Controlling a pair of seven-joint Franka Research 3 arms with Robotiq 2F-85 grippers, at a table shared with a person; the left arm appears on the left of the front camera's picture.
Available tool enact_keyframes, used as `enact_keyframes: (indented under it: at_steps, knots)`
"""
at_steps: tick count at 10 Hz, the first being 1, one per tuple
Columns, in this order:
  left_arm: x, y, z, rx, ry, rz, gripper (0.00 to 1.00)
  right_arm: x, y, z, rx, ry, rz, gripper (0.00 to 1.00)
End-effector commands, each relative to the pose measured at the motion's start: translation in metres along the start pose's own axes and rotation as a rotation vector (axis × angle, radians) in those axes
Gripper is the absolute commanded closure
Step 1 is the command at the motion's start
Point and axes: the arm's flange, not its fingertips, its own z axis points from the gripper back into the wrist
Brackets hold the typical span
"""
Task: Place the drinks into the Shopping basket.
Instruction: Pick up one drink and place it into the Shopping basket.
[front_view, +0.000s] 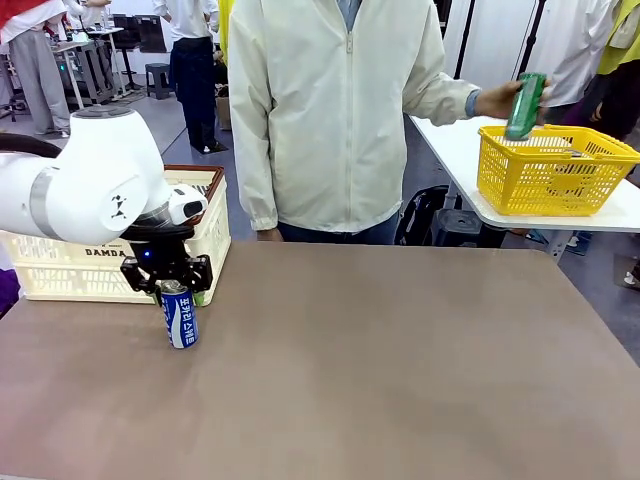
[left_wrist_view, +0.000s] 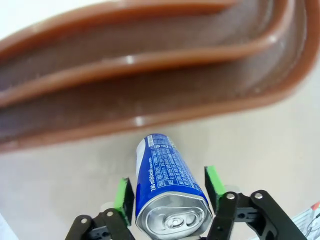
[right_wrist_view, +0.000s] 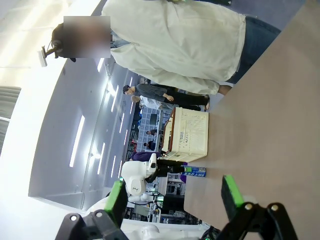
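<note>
The small blue aluminium drink can (left_wrist_view: 167, 175) carries white lettering and a silver top. The large cream-white slotted plastic crate (front_view: 60, 275) has a dark red-brown rim and dark "DAMDA" print. The left gripper (front_view: 173, 290) is black with green pads, and so is the right gripper (right_wrist_view: 172, 192). The slim metal can (front_view: 525, 105) at the person's hand (front_view: 498, 100) is green. The plastic mesh basket (front_view: 555, 175) is yellow. The flat tabletop (front_view: 400, 370) is plain grey-brown.

blue aluminium drink can (front_view: 180, 318): upright on the brown desk (front_view: 400, 360), near its left edge, between the fingers of the left hand (front_view: 178, 293).
cream slotted plastic crate (front_view: 60, 265): just behind that can, at the desk's left edge.
green aluminium drink can (front_view: 525, 105): in the person's hand (front_view: 497, 100), above the yellow mesh basket (front_view: 550, 180) on the white side table (front_view: 450, 150), far right.
</note>
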Motion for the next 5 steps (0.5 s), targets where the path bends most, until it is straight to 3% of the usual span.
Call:
enact_keyframes:
  at_steps: [1,5]
  knots:
    - [0.0,-0.002,-0.002,0.039,-0.009,0.013,1.0,0.001,0.003,0.002,-0.003,0.01,0.014,0.0]
    - [-0.01,0.007,0.023,0.052,-0.012,0.022,1.0,0.001,0.003,0.002,-0.003,0.01,0.014,0.0]
